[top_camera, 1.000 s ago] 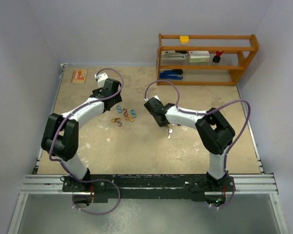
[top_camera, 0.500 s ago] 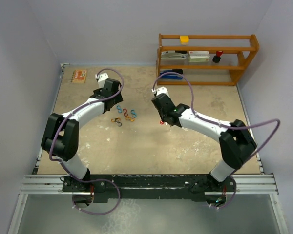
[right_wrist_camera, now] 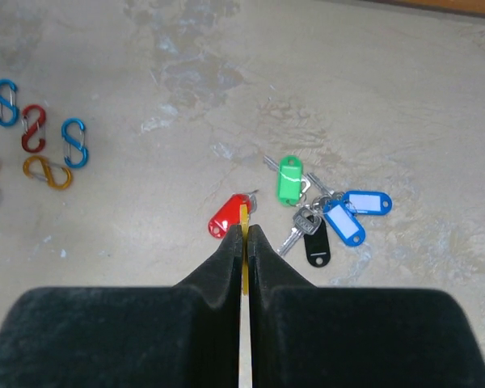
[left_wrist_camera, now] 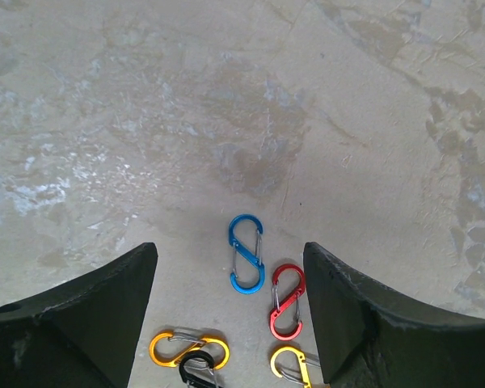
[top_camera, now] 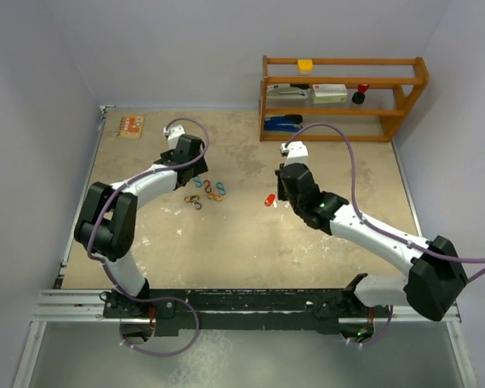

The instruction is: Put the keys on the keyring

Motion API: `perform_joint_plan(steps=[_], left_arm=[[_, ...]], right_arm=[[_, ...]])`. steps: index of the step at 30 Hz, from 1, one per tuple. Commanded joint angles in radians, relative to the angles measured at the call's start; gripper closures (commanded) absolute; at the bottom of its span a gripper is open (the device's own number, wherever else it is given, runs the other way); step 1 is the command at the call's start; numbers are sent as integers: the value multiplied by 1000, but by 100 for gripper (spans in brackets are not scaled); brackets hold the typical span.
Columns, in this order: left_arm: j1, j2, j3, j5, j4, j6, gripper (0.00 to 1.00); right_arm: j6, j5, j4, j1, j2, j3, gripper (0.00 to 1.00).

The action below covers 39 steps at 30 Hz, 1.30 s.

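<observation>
- The right jaws are closed on a thin yellow tag (right_wrist_camera: 244, 271), held edge-on so that only a sliver shows between the fingers. Whether a key hangs from it cannot be told.
- The other keys (right_wrist_camera: 305, 220) are found on the surface (right_wrist_camera: 404, 97) at the centre of the right wrist view, just beyond the jaw tips and to their upper right. A green tag (right_wrist_camera: 288, 179), blue tags (right_wrist_camera: 343, 224) and a black tag (right_wrist_camera: 316, 247) are bunched there with silver blades, touching one another.
- A red tag (right_wrist_camera: 229, 217) is laid just ahead of the tips, slightly left. Its long axis runs from lower left to upper right. The yellow sliver overlaps its right end in this view, but contact cannot be judged.
- The keyring cannot be picked out with certainty. Small metal loops are glimpsed in the bunch beside the green tag.
- The coming move is judged to turn on this: the bunch lies up and right of the closed tips, so the held tag would have to be carried a short way in that direction, clear of the red tag on the left.
- The left jaws are spread open above the clips (left_wrist_camera: 246, 252), which are seen low in the centre of the left wrist view. No key is seen there.
- In the top view the right arm (top_camera: 364, 230) is stretched to the middle of the surface beside the red tag, while the left arm (top_camera: 145, 182) is placed over the clips further left. The right arm is judged the nearer to the keys.
</observation>
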Motion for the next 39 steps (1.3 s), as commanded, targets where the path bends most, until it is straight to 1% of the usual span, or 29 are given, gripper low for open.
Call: perform_joint_plan(steps=[1,8,16,32,39], left_arm=[[-16,40,-7,24,62,-23,30],[-30,97,11,26,45,-29,30],[-38,127,16,13,41,-35,30],[-38,178,30,-33,48,-38,41],[-39,191,42,-29,63,-42,46]], right_arm=[[37,28,72,-19,-38,12,100],[55,13,79,-48,-103,-10,100],[51,3,74,-59,-131,-22,100],[48,-14,65,-74,-142,-21,100],[48,-19,61,-76,-141,-22,100]])
